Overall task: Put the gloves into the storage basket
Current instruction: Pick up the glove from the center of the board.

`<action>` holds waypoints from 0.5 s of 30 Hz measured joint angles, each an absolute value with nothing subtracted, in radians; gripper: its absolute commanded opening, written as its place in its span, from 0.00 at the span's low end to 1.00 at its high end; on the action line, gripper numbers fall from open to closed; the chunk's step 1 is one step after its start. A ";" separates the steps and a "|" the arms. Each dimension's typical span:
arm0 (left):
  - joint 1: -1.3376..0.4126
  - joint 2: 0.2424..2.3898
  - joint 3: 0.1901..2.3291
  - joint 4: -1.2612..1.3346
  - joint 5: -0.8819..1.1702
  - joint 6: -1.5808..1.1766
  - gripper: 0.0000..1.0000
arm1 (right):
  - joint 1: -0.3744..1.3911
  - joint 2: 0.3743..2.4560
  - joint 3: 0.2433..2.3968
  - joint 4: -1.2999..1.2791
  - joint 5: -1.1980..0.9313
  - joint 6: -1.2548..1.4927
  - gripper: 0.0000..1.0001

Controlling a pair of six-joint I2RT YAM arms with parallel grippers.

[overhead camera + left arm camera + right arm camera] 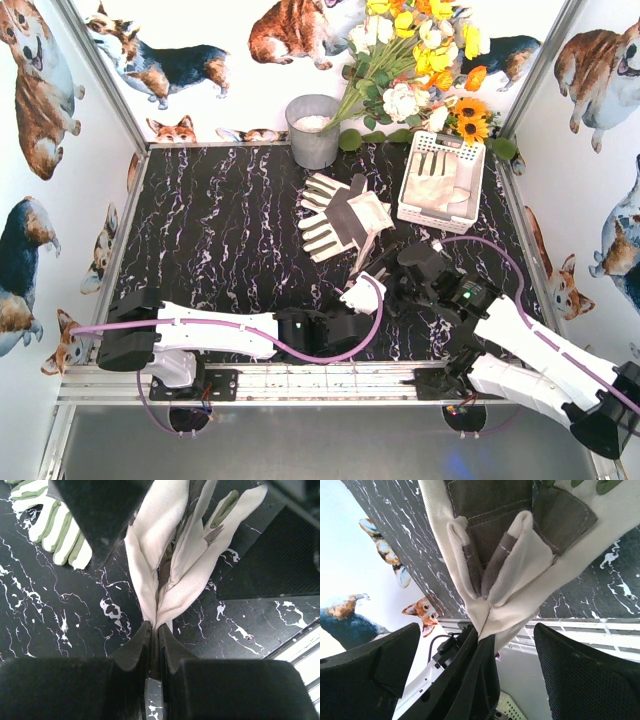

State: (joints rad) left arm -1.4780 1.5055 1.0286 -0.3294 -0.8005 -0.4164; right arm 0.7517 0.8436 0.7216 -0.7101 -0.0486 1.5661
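The left gripper (154, 630) is clenched on one edge of a cream-white glove (172, 555), the fabric pinched flat between its dark fingers. This held glove stands up off the black marbled table (220, 240) near the middle of the near side, its grey-brown patch (490, 500) showing in the right wrist view. The right gripper (477, 635) has released: its jaws stand wide apart on either side of the glove, touching nothing. Two more gloves (338, 215) lie overlapping on the table just beyond. The storage basket (470, 160) sits at the far right with another glove (432, 182) inside it. A grey bucket (313, 135) stands at the far edge, left of artificial flowers (420, 60).
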 measured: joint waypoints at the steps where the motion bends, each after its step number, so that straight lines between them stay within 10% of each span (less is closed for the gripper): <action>1: -1.478 1.505 1.029 -0.329 -0.800 -0.418 0.00 | 0.760 0.852 0.720 -0.702 -0.045 1.578 1.00; 15: -1.478 1.499 1.025 -0.310 -0.781 -0.422 0.00 | 0.780 1.009 0.707 -0.656 0.068 1.567 0.88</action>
